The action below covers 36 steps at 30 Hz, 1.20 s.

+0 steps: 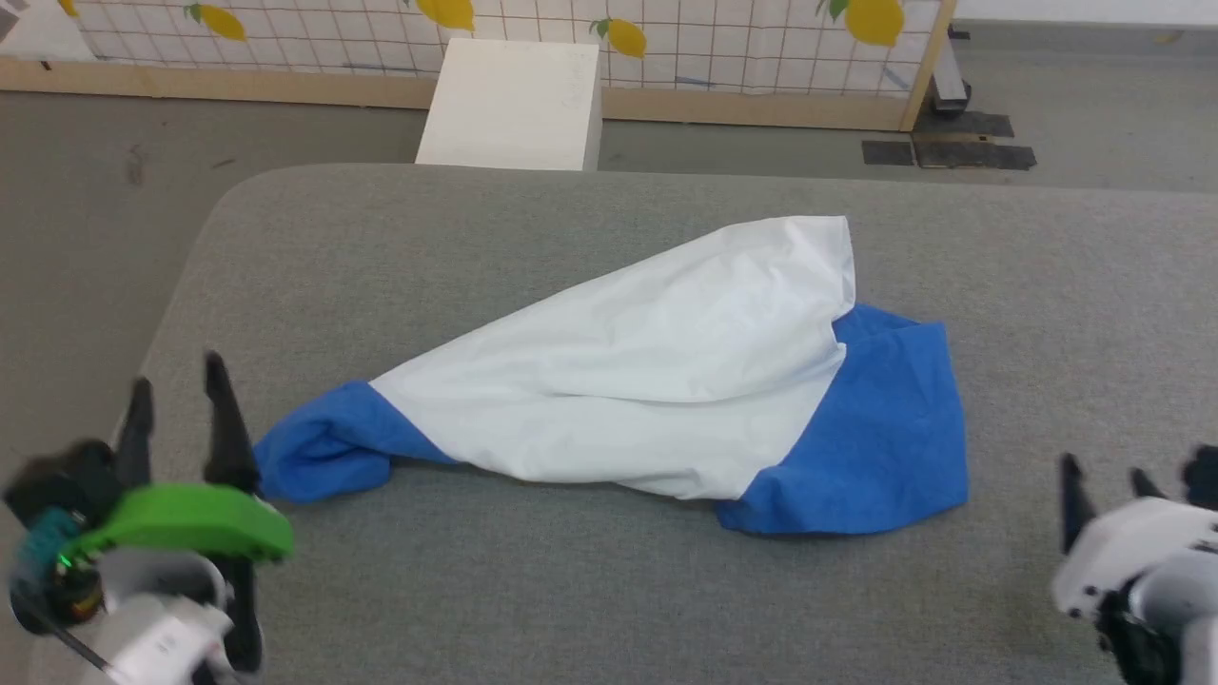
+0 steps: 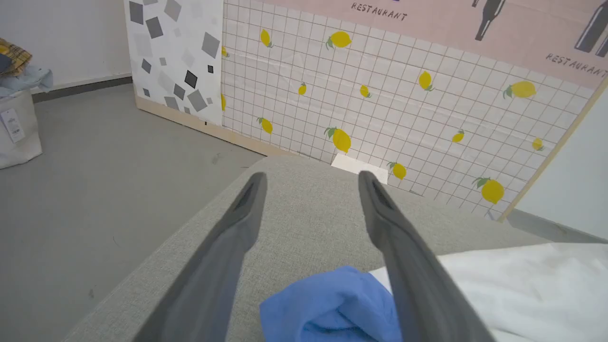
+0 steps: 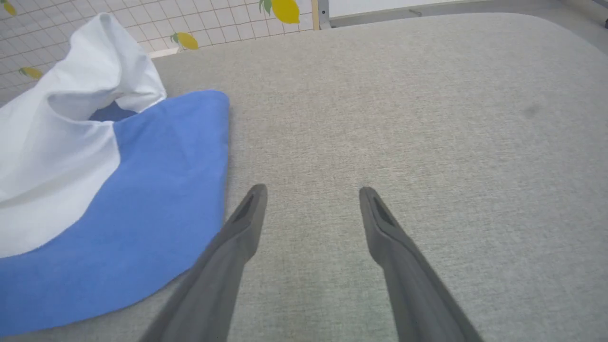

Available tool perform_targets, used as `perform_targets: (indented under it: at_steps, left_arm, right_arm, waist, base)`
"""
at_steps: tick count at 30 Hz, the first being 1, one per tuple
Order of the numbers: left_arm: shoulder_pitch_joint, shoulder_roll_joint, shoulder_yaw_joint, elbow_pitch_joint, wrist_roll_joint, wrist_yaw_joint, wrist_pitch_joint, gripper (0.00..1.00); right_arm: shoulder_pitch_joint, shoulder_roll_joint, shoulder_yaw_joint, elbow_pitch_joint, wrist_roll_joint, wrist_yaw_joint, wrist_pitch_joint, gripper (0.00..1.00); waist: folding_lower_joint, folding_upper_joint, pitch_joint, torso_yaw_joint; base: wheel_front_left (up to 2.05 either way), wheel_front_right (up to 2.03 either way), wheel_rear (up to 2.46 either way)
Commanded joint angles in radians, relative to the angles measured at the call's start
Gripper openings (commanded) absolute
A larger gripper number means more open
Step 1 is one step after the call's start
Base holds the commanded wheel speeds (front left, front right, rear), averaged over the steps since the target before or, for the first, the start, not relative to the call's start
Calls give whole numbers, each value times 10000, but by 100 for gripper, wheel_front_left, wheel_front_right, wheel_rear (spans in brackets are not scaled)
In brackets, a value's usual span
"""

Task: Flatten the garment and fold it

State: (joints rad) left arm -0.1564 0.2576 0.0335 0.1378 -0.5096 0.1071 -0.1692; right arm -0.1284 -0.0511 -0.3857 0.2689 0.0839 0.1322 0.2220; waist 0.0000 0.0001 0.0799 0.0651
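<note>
My left claw (image 1: pixel 178 376) and right claw (image 1: pixel 1104 471) hang open; the shirt (image 1: pixel 647 381) runs left-to-right, its blue tip just beside the left.

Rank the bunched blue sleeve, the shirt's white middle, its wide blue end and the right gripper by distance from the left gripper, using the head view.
From the left gripper:
1. Bunched blue sleeve: right beside it, lower left.
2. White middle: centre of the view.
3. Wide blue end: right of centre.
4. Right gripper: lower right corner, past the cloth.
</note>
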Motion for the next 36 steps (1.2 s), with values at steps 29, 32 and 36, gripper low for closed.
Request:
perform_targets:
  at_steps: [29,32,36]
  left_arm:
    - [605,-1211,-72,-77,2006,-778,-924,100]
    - [618,-1287,41,-60,2086,-827,-924,100]
    - [690,-1379,142,-53,2185,-922,-925,100]
  right_arm:
    - [-2092,9,2616,1699,-1127,-15,3560,0]
    - [-2240,9,2013,1306,-697,-15,2990,0]
    - [-2073,-63,1042,351,-579,-15,2638,0]
  waist:
    - [0,-1,657,413]
    - [0,-1,572,309]
    - [0,-1,449,124]
  base:
    - [0,0,0]
    - [0,0,0]
    - [0,0,0]
